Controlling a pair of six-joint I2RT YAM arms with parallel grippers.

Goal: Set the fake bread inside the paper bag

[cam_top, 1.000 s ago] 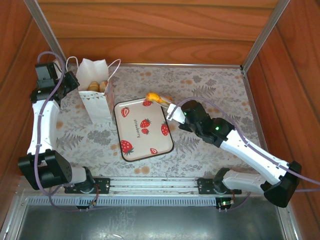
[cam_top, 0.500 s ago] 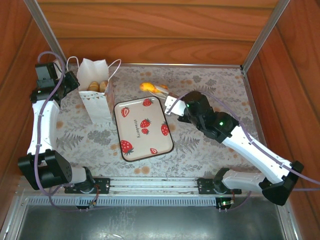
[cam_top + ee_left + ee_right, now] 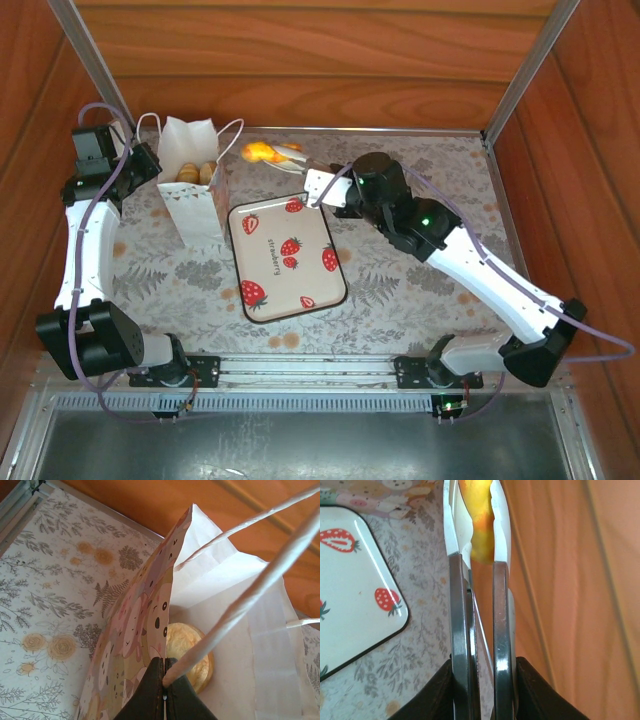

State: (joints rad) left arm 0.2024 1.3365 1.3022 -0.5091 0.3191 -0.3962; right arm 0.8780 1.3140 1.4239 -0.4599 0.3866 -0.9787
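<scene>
Gripping 1 golden fake bread [image 3: 480,530] in right tool [image 3: 476,510], left tool [image 3: 164,682] clenched on paper bag [image 3: 142,615] rim

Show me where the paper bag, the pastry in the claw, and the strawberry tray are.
paper bag [image 3: 198,215], top external view, white front face.
held fake bread [image 3: 262,152], top external view, its orange-yellow middle.
strawberry tray [image 3: 282,277], top external view, bare patch between strawberries.

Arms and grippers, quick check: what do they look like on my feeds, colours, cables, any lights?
The left arm and right arm have white link shells with black joint housings; a thin lilac cable runs loosely along each. Green lights glow on the right arm's black wrist section. The right gripper has white fingertips on dark glossy bars; the left gripper has dark tips.
</scene>
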